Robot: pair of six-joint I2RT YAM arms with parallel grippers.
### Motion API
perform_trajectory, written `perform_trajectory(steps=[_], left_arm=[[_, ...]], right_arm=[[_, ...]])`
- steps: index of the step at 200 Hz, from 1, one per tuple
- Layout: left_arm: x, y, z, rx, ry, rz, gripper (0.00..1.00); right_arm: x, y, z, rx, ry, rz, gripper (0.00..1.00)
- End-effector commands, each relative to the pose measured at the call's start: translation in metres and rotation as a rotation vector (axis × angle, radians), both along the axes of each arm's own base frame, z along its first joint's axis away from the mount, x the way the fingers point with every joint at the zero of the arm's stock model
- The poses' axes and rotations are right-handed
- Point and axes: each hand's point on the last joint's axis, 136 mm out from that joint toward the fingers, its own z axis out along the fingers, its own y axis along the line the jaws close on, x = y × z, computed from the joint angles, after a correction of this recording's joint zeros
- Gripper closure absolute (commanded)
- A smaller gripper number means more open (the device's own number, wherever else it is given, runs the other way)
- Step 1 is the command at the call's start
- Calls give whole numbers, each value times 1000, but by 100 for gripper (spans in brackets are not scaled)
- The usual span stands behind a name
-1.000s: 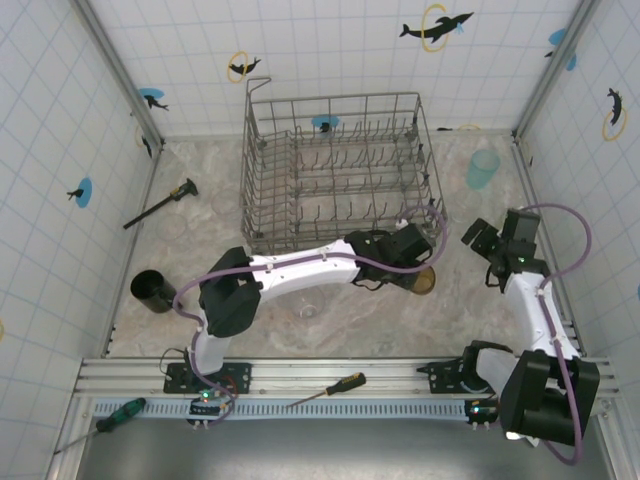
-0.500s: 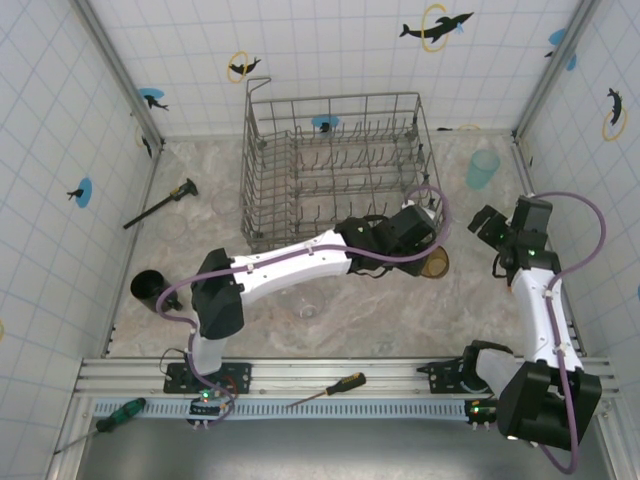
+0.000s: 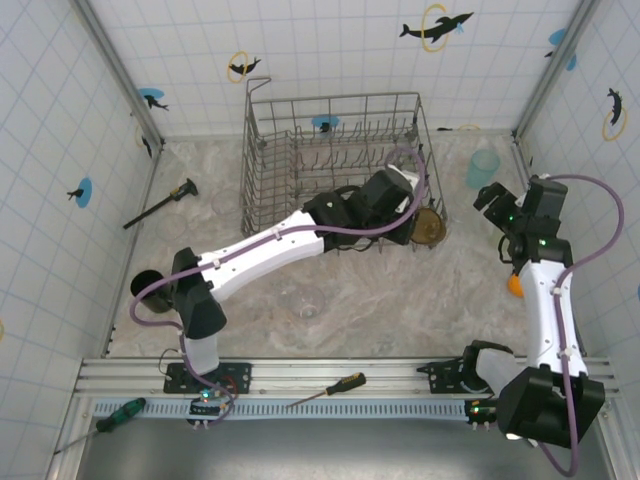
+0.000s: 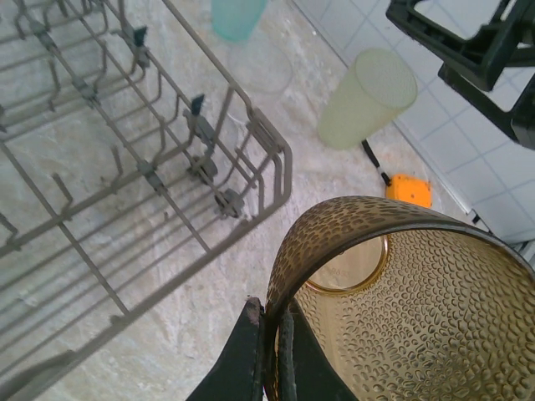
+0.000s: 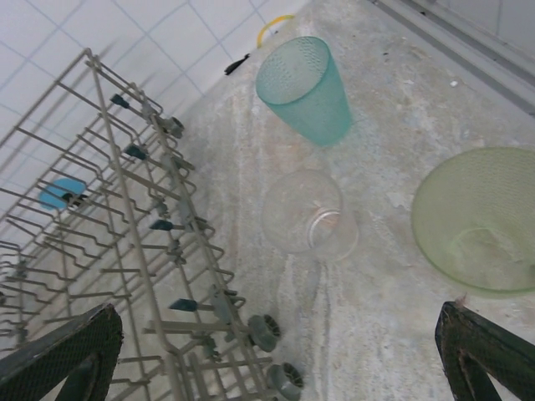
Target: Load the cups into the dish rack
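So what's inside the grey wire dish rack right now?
Where visible, the grey wire dish rack holds bare upright tines, no cups. The left arm covers its near right corner from above. The amber dimpled tumbler pinched in the left claw hangs outside that corner.

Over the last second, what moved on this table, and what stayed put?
The left tool, shut on the amber cup, carried it away from the arm bases to the right near corner of the dish rack. The open right tool advanced toward the light blue cup. Rack, blue cup and dark mug stayed put.
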Motion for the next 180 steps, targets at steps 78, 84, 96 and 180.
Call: perform_trajectory(steps=[78,84,96,180], left_arm=[[101,56,53,-137,-67,121,100],[107,61,54,-142,-66,131,100],[119,71,54,-150,-66,152,100],[196,143,33,-276,19,288,100]], right_arm=[[49,54,33,124,-188,171,0],[53,59,33,130,-194,182,0],[59,70,32,137,-200,209,0],[94,155,21,225,-215,416,0]])
